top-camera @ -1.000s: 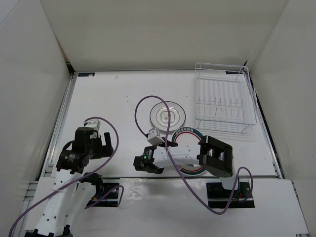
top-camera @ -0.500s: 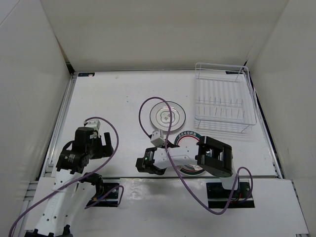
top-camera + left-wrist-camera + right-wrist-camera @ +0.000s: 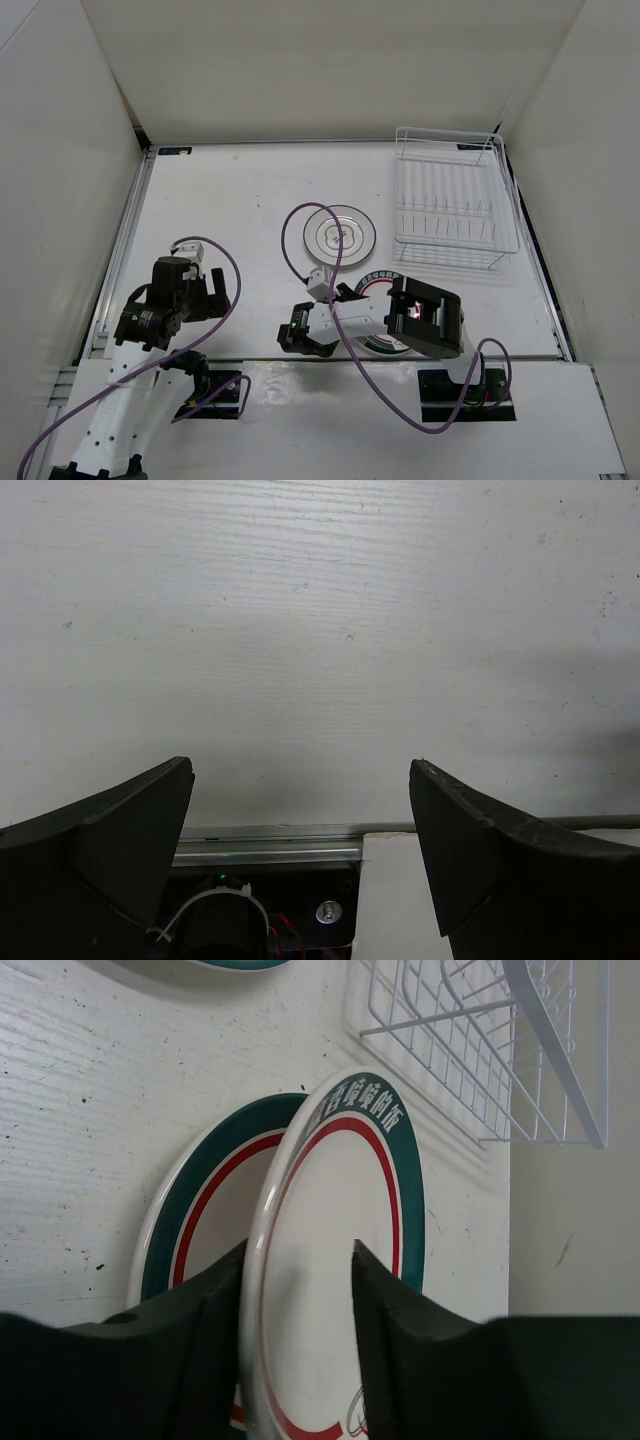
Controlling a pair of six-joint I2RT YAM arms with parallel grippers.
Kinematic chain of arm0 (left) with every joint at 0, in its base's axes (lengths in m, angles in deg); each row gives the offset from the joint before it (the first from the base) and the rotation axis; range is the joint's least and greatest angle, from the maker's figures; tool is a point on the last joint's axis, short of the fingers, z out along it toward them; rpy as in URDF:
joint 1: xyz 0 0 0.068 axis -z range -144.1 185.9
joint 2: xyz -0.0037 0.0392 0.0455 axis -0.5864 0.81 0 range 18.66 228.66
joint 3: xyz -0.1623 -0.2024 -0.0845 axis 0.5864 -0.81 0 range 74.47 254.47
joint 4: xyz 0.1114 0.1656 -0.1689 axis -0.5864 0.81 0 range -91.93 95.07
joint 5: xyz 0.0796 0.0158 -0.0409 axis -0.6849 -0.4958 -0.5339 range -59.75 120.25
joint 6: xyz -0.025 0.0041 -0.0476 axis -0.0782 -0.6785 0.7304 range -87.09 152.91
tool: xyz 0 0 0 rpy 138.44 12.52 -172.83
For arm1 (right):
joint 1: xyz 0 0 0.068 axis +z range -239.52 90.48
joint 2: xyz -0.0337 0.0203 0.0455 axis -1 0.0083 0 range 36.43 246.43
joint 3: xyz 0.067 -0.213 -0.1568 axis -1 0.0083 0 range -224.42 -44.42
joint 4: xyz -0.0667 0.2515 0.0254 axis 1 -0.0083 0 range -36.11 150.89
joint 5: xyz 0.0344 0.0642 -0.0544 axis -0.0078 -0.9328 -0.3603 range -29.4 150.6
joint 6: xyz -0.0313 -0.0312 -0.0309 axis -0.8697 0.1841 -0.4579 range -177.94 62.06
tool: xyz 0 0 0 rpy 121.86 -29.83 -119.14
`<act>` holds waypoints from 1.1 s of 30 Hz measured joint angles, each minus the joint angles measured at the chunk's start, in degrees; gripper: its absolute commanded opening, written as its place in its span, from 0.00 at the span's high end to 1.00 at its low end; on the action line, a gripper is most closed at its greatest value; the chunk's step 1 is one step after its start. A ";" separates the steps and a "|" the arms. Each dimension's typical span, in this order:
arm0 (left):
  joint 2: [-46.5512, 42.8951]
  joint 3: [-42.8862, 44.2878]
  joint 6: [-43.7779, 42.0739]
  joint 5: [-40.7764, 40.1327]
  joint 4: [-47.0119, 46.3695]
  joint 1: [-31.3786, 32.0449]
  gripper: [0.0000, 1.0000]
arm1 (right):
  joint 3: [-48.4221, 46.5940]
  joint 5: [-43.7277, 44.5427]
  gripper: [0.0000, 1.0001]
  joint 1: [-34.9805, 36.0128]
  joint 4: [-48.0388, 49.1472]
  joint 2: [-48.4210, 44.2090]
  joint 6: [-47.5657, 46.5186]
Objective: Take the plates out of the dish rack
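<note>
A white plate with a broad dark-green lettered rim [image 3: 330, 1220] leans on edge over a second green-and-red-rimmed plate [image 3: 200, 1200] that lies flat on the table. My right gripper [image 3: 298, 1250] is open, its fingers straddling the leaning plate's rim, the right finger clear of its face. In the top view these plates [image 3: 385, 310] lie mostly under the right arm. A white plate with a thin grey rim line [image 3: 339, 233] lies flat mid-table. The dish rack [image 3: 450, 215] stands at the back right with no plates in it. My left gripper [image 3: 300, 770] is open over bare table.
White walls close in the table on three sides. The rack's wire corner [image 3: 480, 1050] is close beyond the leaning plate. A purple cable [image 3: 290, 240] loops over the table near the grey-lined plate. A metal rail [image 3: 270, 845] runs along the near edge.
My right gripper's jaws have parted from the green-rimmed plate they were shut on. The right arm has sunk slightly toward the table. The left arm has not moved.
</note>
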 measured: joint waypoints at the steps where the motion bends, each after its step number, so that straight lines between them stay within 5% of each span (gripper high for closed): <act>1: 0.00 0.00 0.00 0.02 0.00 0.00 0.00 | 0.00 -0.09 0.46 0.00 0.02 0.00 0.11; 14: 0.00 0.00 0.00 0.04 0.00 0.00 0.00 | -1.20 -1.29 0.22 0.02 0.20 -0.15 -3.43; 23: -0.02 0.00 0.00 0.07 -0.02 0.00 0.00 | 5.99 -7.37 0.20 -1.49 6.99 -11.67 -18.99; 33: -0.04 0.00 0.00 0.07 -0.02 0.00 0.00 | 6.95 -13.11 0.17 -2.40 14.32 -12.04 -28.09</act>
